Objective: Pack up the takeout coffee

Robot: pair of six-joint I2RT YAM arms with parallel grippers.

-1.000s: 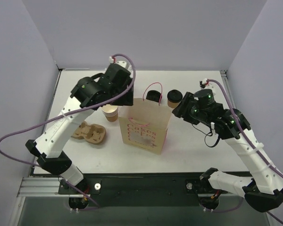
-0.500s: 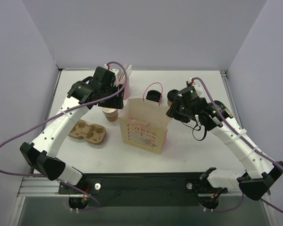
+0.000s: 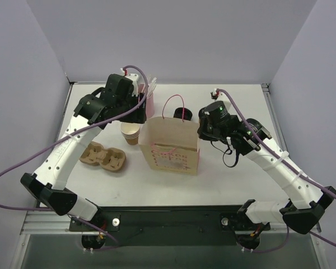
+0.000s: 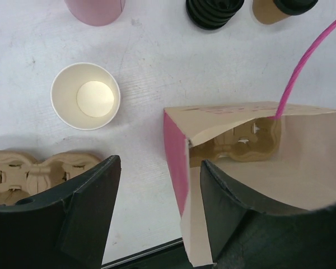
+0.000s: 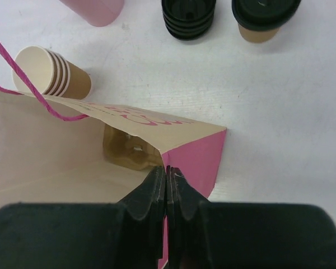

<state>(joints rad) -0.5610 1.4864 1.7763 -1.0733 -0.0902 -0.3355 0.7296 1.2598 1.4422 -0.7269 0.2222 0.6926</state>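
Right tool (image 5: 166, 171): closed, pinching the top rim of the pink-and-cream paper bag (image 3: 171, 148) at its pink side wall.
Left tool (image 4: 157, 163): open, jaws either side of the bag's opposite pink side wall.
Coffee: one small kraft-paper cup with round black lid (image 5: 263, 17), upright on the white worktop (image 3: 235, 179) behind the bag, outside it.
Carriers: two. Brown moulded-pulp cup carrier (image 4: 241, 143) inside the bag; second carrier (image 3: 105, 157) on the worktop, left of the bag.
Other: one stack of black lids (image 5: 187, 17) just beside the coffee; one stack of open kraft cups (image 4: 85, 96); one pink cup (image 4: 95, 8).
In the way: the bag's rear wall rises between the tools and the coffee.
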